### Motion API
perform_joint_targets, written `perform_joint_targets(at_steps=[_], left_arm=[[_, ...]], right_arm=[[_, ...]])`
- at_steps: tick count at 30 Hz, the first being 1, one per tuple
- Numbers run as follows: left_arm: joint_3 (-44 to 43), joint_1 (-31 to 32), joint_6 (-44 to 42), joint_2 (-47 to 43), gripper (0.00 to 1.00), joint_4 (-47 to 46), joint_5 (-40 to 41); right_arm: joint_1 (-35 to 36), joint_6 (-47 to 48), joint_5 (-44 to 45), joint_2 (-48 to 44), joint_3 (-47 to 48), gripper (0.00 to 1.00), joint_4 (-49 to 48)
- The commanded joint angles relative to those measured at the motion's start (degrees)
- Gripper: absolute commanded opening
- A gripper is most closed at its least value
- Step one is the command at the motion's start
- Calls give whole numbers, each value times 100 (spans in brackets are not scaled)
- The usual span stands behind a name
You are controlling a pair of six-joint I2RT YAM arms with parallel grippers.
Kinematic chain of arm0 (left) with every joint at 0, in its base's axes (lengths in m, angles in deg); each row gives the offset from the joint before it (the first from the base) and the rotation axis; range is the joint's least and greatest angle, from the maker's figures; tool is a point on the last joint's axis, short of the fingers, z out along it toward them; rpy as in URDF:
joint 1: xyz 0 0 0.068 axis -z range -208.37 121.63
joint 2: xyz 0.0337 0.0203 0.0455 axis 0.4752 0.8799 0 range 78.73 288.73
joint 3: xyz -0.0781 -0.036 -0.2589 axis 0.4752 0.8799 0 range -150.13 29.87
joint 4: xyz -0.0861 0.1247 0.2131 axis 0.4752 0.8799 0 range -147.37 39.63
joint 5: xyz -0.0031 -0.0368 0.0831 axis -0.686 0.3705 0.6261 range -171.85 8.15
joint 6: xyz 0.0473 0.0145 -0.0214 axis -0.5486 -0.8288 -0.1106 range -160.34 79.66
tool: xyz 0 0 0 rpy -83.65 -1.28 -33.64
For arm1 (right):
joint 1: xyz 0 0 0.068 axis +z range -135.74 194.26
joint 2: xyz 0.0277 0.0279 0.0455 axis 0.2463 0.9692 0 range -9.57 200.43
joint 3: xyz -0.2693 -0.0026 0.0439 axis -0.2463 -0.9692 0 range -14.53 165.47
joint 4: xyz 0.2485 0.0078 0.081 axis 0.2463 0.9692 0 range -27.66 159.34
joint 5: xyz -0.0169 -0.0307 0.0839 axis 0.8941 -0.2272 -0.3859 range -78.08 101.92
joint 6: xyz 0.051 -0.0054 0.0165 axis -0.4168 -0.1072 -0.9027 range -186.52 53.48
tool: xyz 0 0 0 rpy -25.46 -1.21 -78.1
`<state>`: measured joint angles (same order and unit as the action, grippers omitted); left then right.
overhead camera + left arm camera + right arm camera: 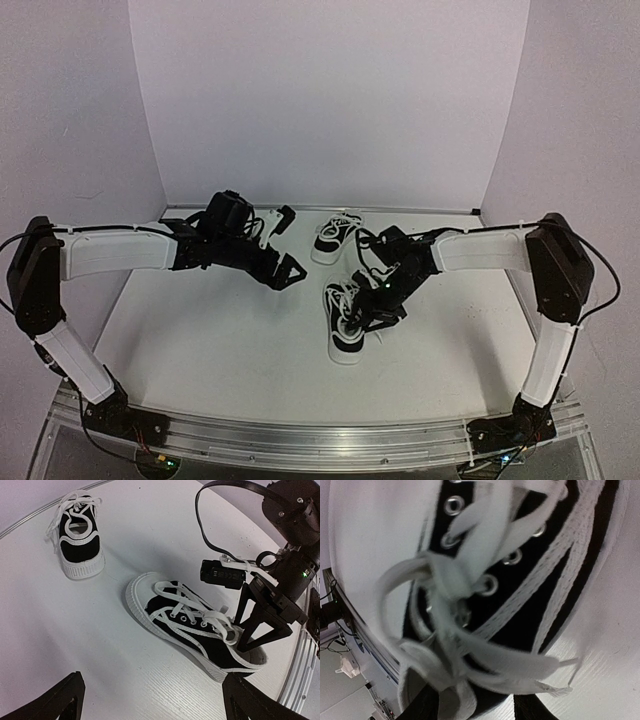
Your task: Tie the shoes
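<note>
Left gripper (pixel 289 272) gapes wide, empty; right gripper (pixel 243 643) astride laces (pixel 470 580) of near shoe (pixel 200 642) — whether pinched, cannot tell

A white table (pixel 220 350) sits in soft, even light, with a plain white back wall (pixel 330 100) at 12 o'clock, a left wall (pixel 70 120) at 9 o'clock, a right wall (pixel 580 110) at 3 o'clock, and a shiny metal rail (pixel 320 440) at 6 o'clock.
</note>
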<state>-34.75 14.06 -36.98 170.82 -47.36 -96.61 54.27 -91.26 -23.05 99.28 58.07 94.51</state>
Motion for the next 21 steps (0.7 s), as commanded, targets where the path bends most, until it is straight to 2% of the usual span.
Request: perform_joint_targets(at_steps=[1, 4, 5, 10, 14, 17, 21], left_arm=[[-79, 2, 37, -154, 99, -83, 193], [-138, 3, 40, -132, 100, -34, 258], [-160, 2, 47, -124, 99, -17, 294], [-241, 5, 127, -130, 100, 41, 545], [-243, 1, 148, -123, 100, -42, 650], [-310, 3, 171, -56, 100, -103, 738], [-541, 4, 66, 161, 100, 11, 937]], right_arm=[[42, -112, 174, 327, 328, 28, -261], [10, -281, 132, 218, 296, 3, -283], [-29, -381, 94, 139, 234, 0, -303], [-426, -1001, 36, -892, -211, 0, -540], [-820, -1506, 312, -1715, -58, 0, -571], [-1012, -1723, 643, -1813, 181, 0, -580], [-1162, -1588, 1148, -1318, 552, 0, -603]])
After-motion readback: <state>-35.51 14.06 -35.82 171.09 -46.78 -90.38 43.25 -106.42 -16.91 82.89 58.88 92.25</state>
